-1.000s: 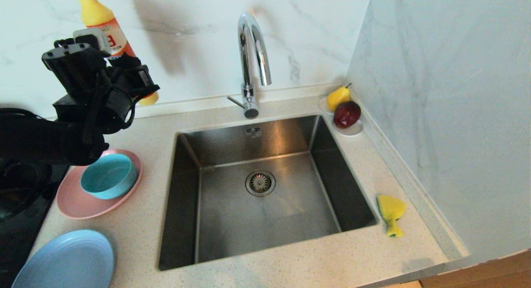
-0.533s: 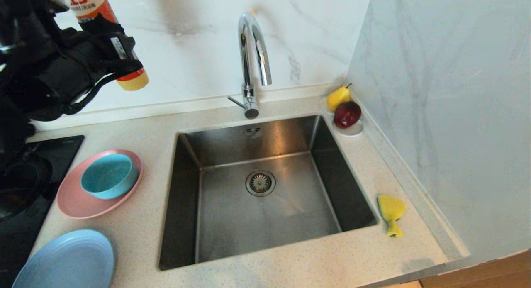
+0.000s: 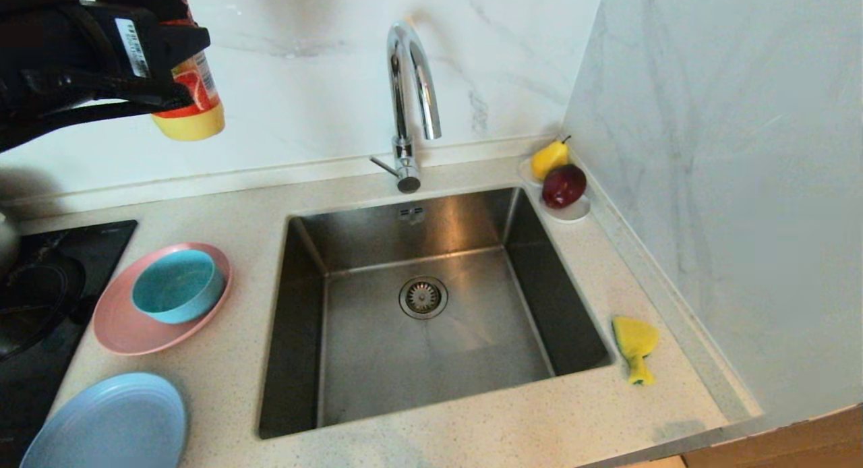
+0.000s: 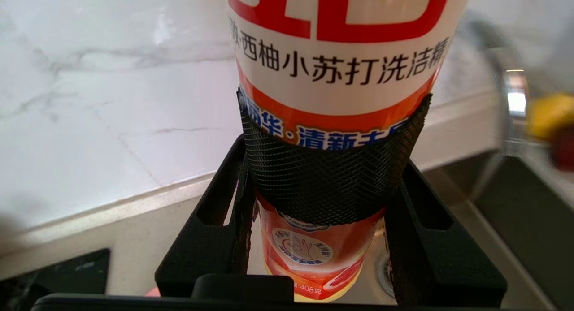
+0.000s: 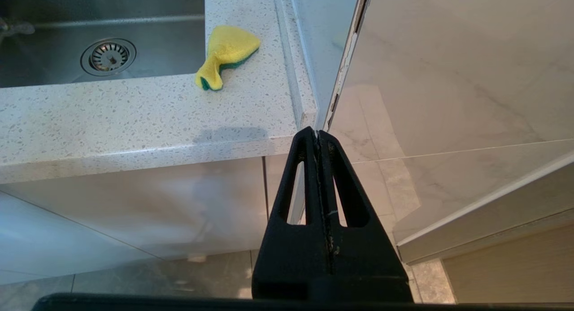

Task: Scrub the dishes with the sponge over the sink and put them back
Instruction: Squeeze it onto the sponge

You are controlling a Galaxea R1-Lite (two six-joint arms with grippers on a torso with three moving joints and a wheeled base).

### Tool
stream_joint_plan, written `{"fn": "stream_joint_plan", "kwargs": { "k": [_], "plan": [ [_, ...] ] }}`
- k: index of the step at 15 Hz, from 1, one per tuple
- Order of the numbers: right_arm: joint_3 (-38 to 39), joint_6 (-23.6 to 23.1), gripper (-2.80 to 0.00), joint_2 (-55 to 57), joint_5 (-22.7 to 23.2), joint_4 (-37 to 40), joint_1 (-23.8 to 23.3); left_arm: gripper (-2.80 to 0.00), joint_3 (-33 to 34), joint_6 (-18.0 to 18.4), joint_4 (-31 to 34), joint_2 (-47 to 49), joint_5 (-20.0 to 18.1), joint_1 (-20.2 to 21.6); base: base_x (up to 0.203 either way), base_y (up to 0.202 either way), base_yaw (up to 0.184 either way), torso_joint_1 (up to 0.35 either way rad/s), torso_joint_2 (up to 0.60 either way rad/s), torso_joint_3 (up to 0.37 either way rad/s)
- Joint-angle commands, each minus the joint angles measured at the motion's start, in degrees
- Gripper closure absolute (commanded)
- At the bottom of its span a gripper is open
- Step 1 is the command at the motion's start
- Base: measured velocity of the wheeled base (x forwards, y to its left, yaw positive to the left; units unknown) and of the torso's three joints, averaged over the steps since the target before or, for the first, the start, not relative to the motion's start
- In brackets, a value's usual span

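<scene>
Pale marble walls back a speckled stone counter (image 3: pixel 222 387) with the sink (image 3: pixel 431 346) set at its middle.

At about ten o'clock from the sink, high above the counter, the left gripper (image 3: pixel 172 63) grips a detergent bottle (image 3: pixel 192 107); in the left wrist view its textured pads (image 4: pixel 323 176) wrap around the bottle's orange-and-white label, and the bottle's yellow base hangs clear of the counter. A black hob (image 3: pixel 40 286) lies at the counter's left edge, at nine o'clock.

Just right of the hob, the pink plate (image 3: pixel 121 333) rests on the counter with the teal bowl (image 3: pixel 176 286) sitting upright in it. At seven o'clock, near the front edge, lies the light-blue plate (image 3: pixel 108 424), apart from the pink one.

At twelve o'clock the chrome tap (image 3: pixel 411 97) arches over the basin, whose strainer drain (image 3: pixel 423 297) sits in the middle of the floor.

At two o'clock, in the corner, a small white saucer (image 3: pixel 573 213) carries a yellow pear (image 3: pixel 549 158) and a dark red fruit (image 3: pixel 565 185), touching each other. At four o'clock the sponge (image 3: pixel 635 346) lies flat on the counter just beside the sink's rim, its tail pointing toward the front.

The right gripper (image 5: pixel 319 140) is parked above counter level by the front corner, fingers pressed together on nothing.
</scene>
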Motion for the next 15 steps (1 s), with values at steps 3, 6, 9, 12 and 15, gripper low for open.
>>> {"fn": "stream_joint_plan", "kwargs": {
  "k": [3,6,9,12,15],
  "plan": [
    [0.0,0.0,0.00,0.0,0.0,0.0,0.0,0.00,-4.6,1.4,3.9,-1.2,0.1,-6.0,0.000,0.000,0.000,0.000,0.00,0.000],
    [0.0,0.0,0.00,0.0,0.0,0.0,0.0,0.00,-6.8,2.2,7.5,-0.8,0.2,-10.7,0.000,0.000,0.000,0.000,0.00,0.000],
    [0.0,0.0,0.00,0.0,0.0,0.0,0.0,0.00,-10.3,3.3,9.7,1.8,0.2,-12.5,0.000,0.000,0.000,0.000,0.00,0.000],
    [0.0,0.0,0.00,0.0,0.0,0.0,0.0,0.00,-15.3,4.3,10.1,5.8,1.1,-15.9,0.000,0.000,0.000,0.000,0.00,0.000],
    [0.0,0.0,0.00,0.0,0.0,0.0,0.0,0.00,-20.5,7.1,10.0,10.9,5.9,-20.3,0.000,0.000,0.000,0.000,0.00,0.000]
  ]
}}
